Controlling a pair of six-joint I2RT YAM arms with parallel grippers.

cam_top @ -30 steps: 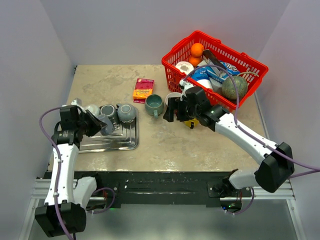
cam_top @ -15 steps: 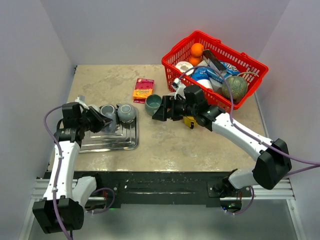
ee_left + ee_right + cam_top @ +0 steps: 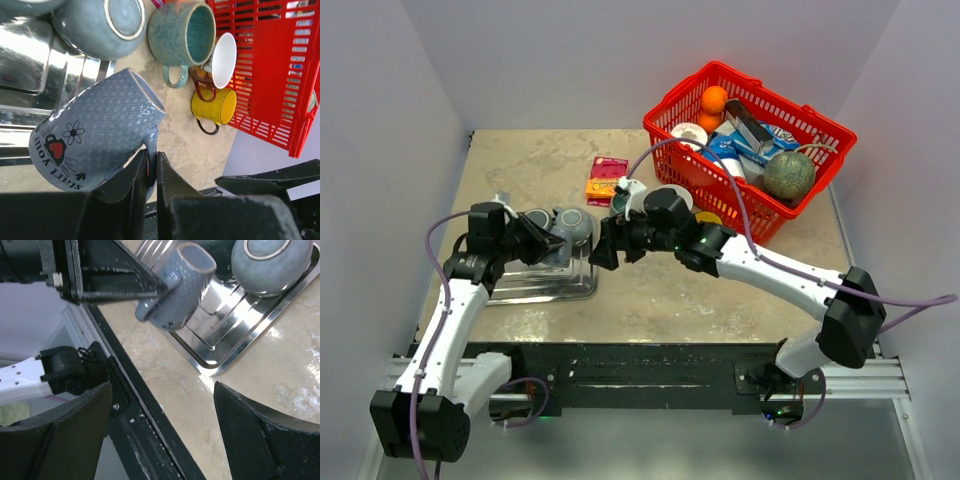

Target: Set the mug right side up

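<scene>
The stone-patterned table (image 3: 720, 290) is carrying every item and both arms are reaching toward its left half. The red basket (image 3: 665, 148) is standing at the far right corner, filled with assorted goods. The metal tray (image 3: 550, 285) is lying near the left front edge, with two grey-blue mugs (image 3: 573, 225) sitting upside down at its far end.

The left fingers (image 3: 162, 172) are closing tightly on the handle of the patterned mug (image 3: 95, 140), pinching it between both tips. This blue-grey mug, which is bearing a heart and a flower, is hanging clear above the tray and tilting, with its base (image 3: 197, 252) pointing up and to one side.

The right fingers (image 3: 245, 425) are standing wide apart and gripping nothing, hovering just beside the raised mug over the tray's near corner.

A teal mug (image 3: 185, 32), a white cup (image 3: 222, 60) and a yellow mug (image 3: 215, 105) are resting on the table close to the basket.
</scene>
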